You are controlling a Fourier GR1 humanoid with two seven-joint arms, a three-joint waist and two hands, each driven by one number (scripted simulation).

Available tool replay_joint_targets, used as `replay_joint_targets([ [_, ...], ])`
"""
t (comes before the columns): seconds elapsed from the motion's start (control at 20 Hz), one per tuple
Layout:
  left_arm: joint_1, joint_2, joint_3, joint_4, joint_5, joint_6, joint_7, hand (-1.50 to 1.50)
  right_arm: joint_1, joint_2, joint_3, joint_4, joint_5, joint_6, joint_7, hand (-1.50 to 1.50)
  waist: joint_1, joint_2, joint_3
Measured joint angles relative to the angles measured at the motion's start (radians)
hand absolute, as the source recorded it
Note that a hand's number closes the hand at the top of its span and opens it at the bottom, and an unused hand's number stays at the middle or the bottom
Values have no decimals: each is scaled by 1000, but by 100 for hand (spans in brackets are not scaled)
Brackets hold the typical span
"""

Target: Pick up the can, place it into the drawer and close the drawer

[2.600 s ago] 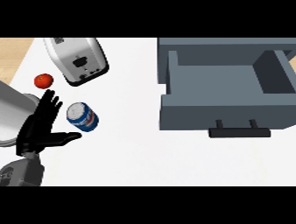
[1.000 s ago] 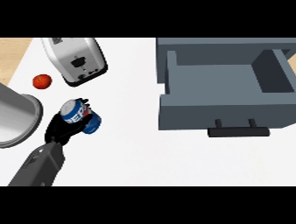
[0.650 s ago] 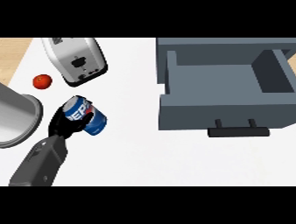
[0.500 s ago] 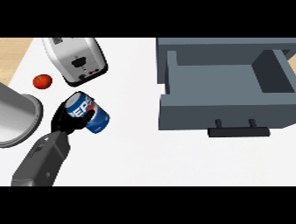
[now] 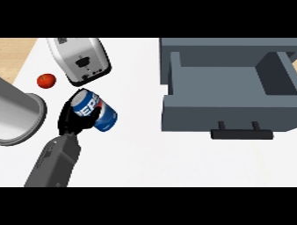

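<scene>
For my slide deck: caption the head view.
Left hand grips the blue soda can, open grey drawer waiting at right.

A white and grey toaster lies on the white counter, close to the far edge. I take the toaster as the landmark. A small red tomato sits just beside the toaster, at its left and a little nearer to the viewer. A big grey metal cylinder, maybe a pot, stands upright further to the left of the toaster and lower, with its wide round base on the counter. The tomato is between the toaster and this cylinder.
</scene>
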Motion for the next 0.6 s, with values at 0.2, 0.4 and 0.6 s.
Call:
replay_joint_targets([
  [0.2,37,-32,-71,-203,21,104,99,150,-25,-14,-13,12,-4,-7,10,-150,3,-1,0],
  [0.4,68,-43,-142,-378,17,185,177,150,-26,-13,-9,-20,-17,-35,38,-150,0,0,0],
  [0.6,68,-48,-202,-512,3,274,272,150,-21,-2,1,-39,-13,-38,44,-150,-4,2,0],
])
